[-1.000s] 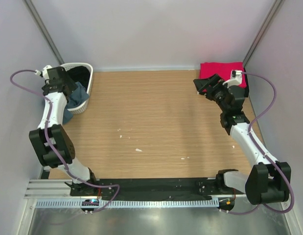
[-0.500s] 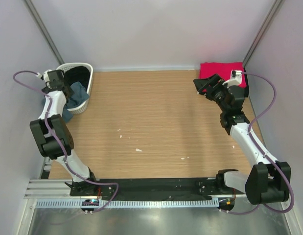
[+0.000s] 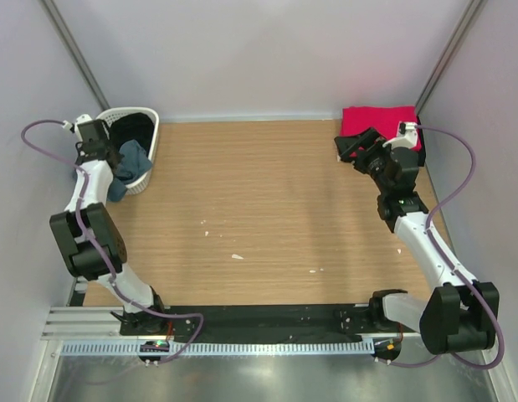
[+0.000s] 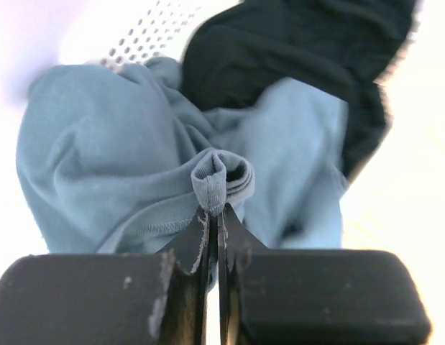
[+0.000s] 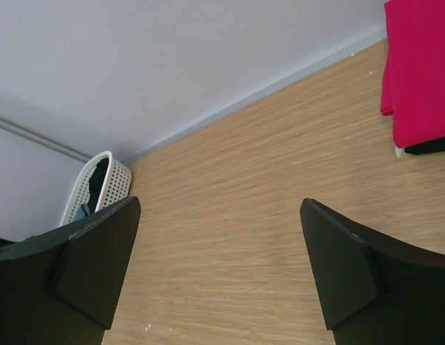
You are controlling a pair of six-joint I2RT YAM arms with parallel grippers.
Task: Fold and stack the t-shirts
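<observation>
A slate blue-grey t-shirt [image 4: 121, 172] [image 3: 131, 159] hangs over the rim of the white basket [image 3: 146, 126], with a dark t-shirt [image 4: 294, 50] in the basket behind it. My left gripper [image 4: 217, 212] [image 3: 105, 156] is shut on a pinched fold of the blue-grey t-shirt. A bright red folded t-shirt [image 3: 381, 123] [image 5: 420, 72] lies at the back right corner on top of a dark one [image 5: 427, 146]. My right gripper [image 5: 221, 251] [image 3: 351, 147] hovers open just left of the red t-shirt, nothing between its fingers.
The white perforated basket [image 5: 107, 183] stands at the back left corner by the wall. Small white crumbs [image 3: 237, 256] dot the wooden table [image 3: 267, 209]. Grey walls close in the back and both sides.
My left gripper has closed on a fold of the blue-grey t-shirt at the basket's edge and shifted slightly toward the wall. The right arm has barely moved.
</observation>
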